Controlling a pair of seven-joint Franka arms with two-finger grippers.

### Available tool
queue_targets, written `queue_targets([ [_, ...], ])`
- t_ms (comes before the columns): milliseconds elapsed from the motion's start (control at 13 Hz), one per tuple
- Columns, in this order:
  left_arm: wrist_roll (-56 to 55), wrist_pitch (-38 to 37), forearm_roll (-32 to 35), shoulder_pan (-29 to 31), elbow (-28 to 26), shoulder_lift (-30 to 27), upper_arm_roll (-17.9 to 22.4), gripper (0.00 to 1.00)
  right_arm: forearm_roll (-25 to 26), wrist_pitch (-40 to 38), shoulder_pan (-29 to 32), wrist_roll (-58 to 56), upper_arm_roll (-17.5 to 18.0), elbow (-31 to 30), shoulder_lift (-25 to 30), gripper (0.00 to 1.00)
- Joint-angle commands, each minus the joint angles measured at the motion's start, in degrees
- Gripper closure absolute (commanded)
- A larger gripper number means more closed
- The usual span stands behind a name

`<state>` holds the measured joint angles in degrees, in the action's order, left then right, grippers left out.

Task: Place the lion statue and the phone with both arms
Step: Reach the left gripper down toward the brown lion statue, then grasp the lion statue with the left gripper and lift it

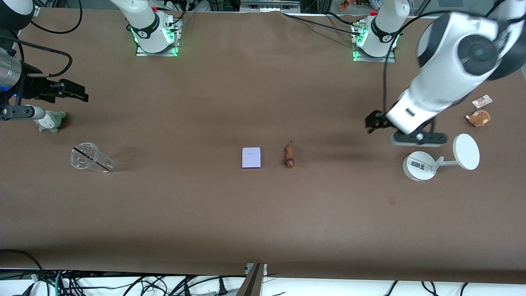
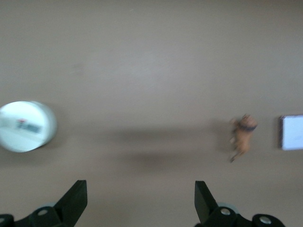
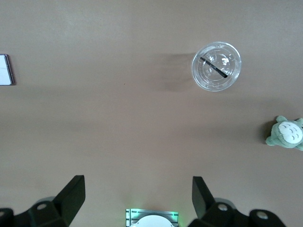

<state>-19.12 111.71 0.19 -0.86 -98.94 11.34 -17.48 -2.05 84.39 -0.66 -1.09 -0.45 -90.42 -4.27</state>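
Now, in the front view, the phone (image 1: 251, 158) lies flat near the middle of the brown table (image 1: 263, 213). The lion statue (image 1: 289, 156) lies just beside it, at about 3 o'clock from the phone, toward the left arm's end, and the two do not touch. The left gripper (image 1: 372, 121) hangs in the air over bare table, at about 2 o'clock from the lion, with nothing in it. A white stand (image 1: 419, 165) with a round disc is near it, at about 4 o'clock from this gripper, and a brown plush toy (image 1: 479, 117) sits farther from the camera than the stand. The right gripper (image 1: 76, 92) is up at the right arm's end of the table, also empty, near a grey-green plush toy (image 1: 51, 121). A clear cup (image 1: 89, 158) stands upright, nearer to the camera than this plush.

From the left wrist view, both fingers (image 2: 75, 198) stand wide apart over bare table. The lion statue (image 2: 243, 136) and one edge of the phone (image 2: 292, 133) are seen well ahead, and the white stand (image 2: 26, 126) too.

From the right wrist view, the fingers (image 3: 72, 195) are also spread wide and hold nothing. The clear cup (image 3: 216, 65), the grey-green plush toy (image 3: 286, 134) and a corner of the phone (image 3: 4, 69) are on the table.
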Motion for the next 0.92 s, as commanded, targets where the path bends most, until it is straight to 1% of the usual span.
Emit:
queue_targets([
  [0,-5.7,7.4,-0.4,-2.7,1.0,5.8,-2.0,0.00,-0.2,-0.6,0.7,-0.1,0.7,1.1,-0.3,0.00],
  [154,-6.2,12.4,0.2,-5.8,1.0,8.9,-1.9,0.00,-0.1,-0.6,0.7,-0.1,0.8,1.1,-0.4,0.00],
  [308,-6.2,19.7,0.4,-7.6,0.7,13.3,-1.9,0.00,0.0,-0.5,0.7,-0.6,0.8,1.2,-0.6,0.00],
  [615,-6.8,28.3,0.5,-11.5,0.7,21.3,-1.6,0.00,0.1,-0.6,0.7,-0.2,0.8,1.2,-0.6,0.00],
  [692,-7.0,31.8,1.4,-12.1,0.6,23.4,-1.6,0.00,0.3,-0.5,0.7,-0.1,0.8,1.2,-0.6,0.00],
  [846,-10.1,34.7,3.1,-13.8,0.4,25.9,-1.5,0.00,-0.1,-0.5,0.7,0.0,0.8,1.2,-0.5,0.00],
])
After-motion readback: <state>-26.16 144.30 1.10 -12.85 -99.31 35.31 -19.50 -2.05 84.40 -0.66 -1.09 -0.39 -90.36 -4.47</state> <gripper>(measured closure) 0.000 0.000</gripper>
